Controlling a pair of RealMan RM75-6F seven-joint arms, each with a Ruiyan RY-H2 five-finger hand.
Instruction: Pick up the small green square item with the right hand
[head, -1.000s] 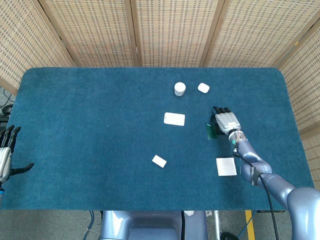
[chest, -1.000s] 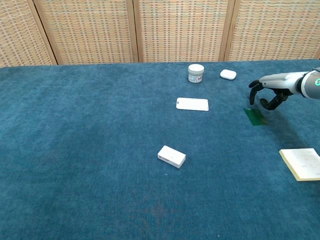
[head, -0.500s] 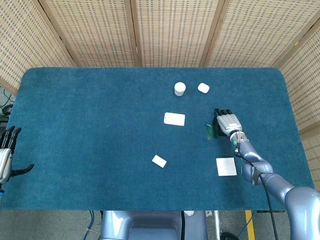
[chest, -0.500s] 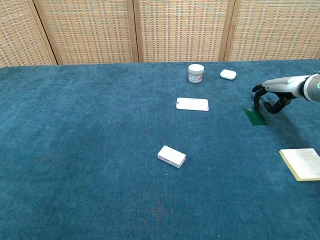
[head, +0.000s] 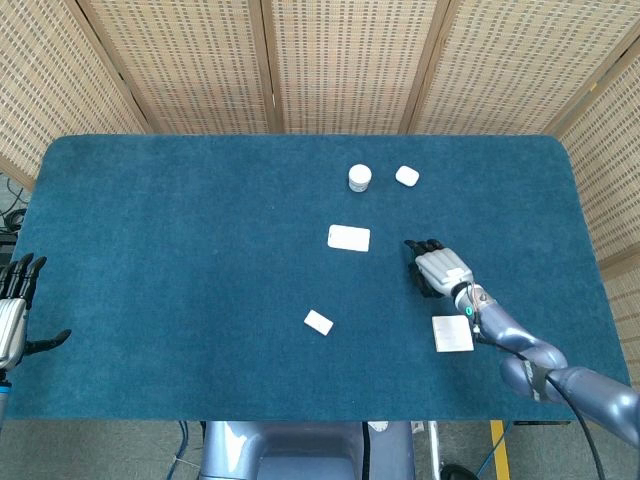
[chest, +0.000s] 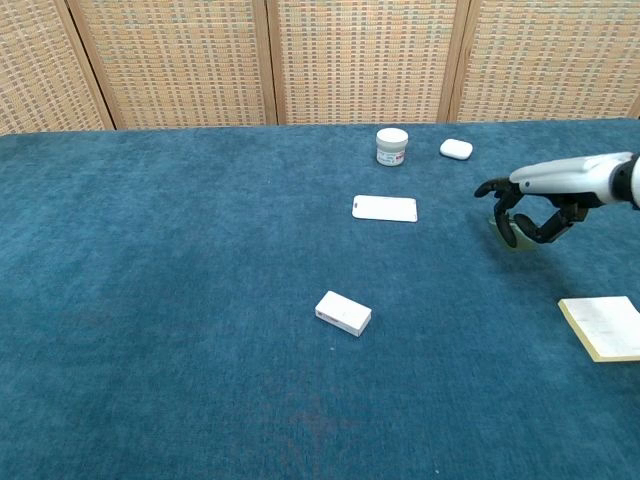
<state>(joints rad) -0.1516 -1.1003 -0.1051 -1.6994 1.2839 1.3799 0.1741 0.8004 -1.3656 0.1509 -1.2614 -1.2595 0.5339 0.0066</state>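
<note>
Blue carpet-like cloth covers the table (head: 200, 250), backed by woven cane screen panels (chest: 360, 60).

Right hand (head: 436, 271): fingers curled down over the small green square item (chest: 508, 233). In the chest view the item shows behind the dark fingertips, lying flat on the cloth; the head view hides it under the pale back of the hand.

Left hand (head: 12, 315): head view only, at the near left table edge, fingers apart and straight, holding nothing.

Small white round jar with lid (chest: 392, 146): far side of the table, lid on, contents unseen. A dark label band shows in the chest view, too small to read.

White rounded case (chest: 456, 149): just beside the jar.

Flat white rectangular card (chest: 384, 208): mid-table, near side of the jar.

Small white box (chest: 343, 313): near centre; chest view shows its thickness, head view only its top.

Pale square pad (chest: 603, 326): near the right hand, cut by the chest view's edge; whole in the head view.
</note>
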